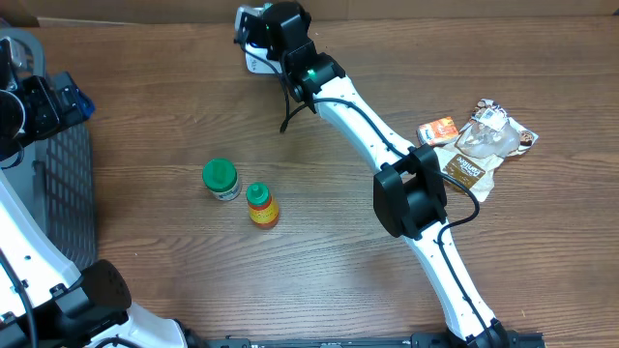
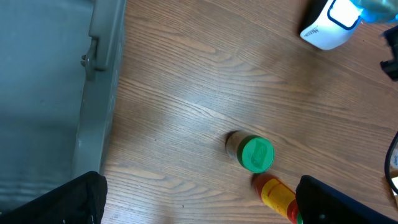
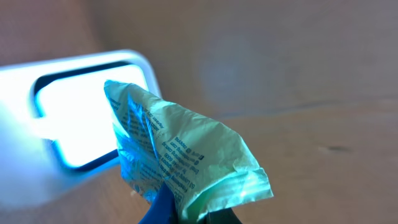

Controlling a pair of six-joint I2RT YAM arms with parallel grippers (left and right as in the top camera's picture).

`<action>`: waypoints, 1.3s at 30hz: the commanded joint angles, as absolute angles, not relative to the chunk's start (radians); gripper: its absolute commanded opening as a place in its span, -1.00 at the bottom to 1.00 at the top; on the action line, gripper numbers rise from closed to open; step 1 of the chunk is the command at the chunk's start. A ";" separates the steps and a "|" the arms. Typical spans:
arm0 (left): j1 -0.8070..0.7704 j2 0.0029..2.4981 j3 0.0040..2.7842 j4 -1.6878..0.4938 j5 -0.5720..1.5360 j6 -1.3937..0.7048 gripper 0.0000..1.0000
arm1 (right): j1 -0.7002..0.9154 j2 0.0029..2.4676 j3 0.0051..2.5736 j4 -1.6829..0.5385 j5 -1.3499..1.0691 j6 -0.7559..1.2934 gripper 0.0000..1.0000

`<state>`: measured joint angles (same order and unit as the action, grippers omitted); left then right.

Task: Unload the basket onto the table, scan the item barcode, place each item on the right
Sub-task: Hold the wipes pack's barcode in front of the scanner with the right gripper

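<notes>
Packet (image 3: pixel 180 155) of crinkled pale green plastic with small print sits clenched in the right gripper (image 3: pixel 186 216), whose jaws pinch its lower edge. We see it held up just in front of the scanner (image 3: pixel 74 118), its upper corner overlapping the glowing window in the right wrist view; we cannot tell whether the two touch. From overhead, the scanner stands at the far middle of the wooden table (image 1: pixel 155 280), with the right arm stretched across to it.

Our left gripper (image 2: pixel 199 202) hangs released, jaws spread wide and grasping nothing, at the left edge above the rim of a grey basket (image 2: pixel 43 93). Toward the left of the table's middle stands a jar (image 1: pixel 221 179) with a green lid, and just to its right a yellow-and-orange bottle (image 1: pixel 261 205) with a green cap. Well apart, at the far right, lie several snack pouches (image 1: pixel 488 140) and an orange sachet (image 1: pixel 437 130) touching them.
</notes>
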<state>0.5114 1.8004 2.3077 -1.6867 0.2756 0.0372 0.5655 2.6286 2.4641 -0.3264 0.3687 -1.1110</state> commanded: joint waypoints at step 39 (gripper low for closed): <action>0.510 1.806 2.304 -1.687 0.278 0.056 0.99 | 0.576 2.273 2.475 -0.462 0.460 -0.319 -0.92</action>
<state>0.5114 1.8004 2.3077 -1.6871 0.2760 0.0372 0.5877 2.5072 2.4535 -0.3843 0.4511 -0.7517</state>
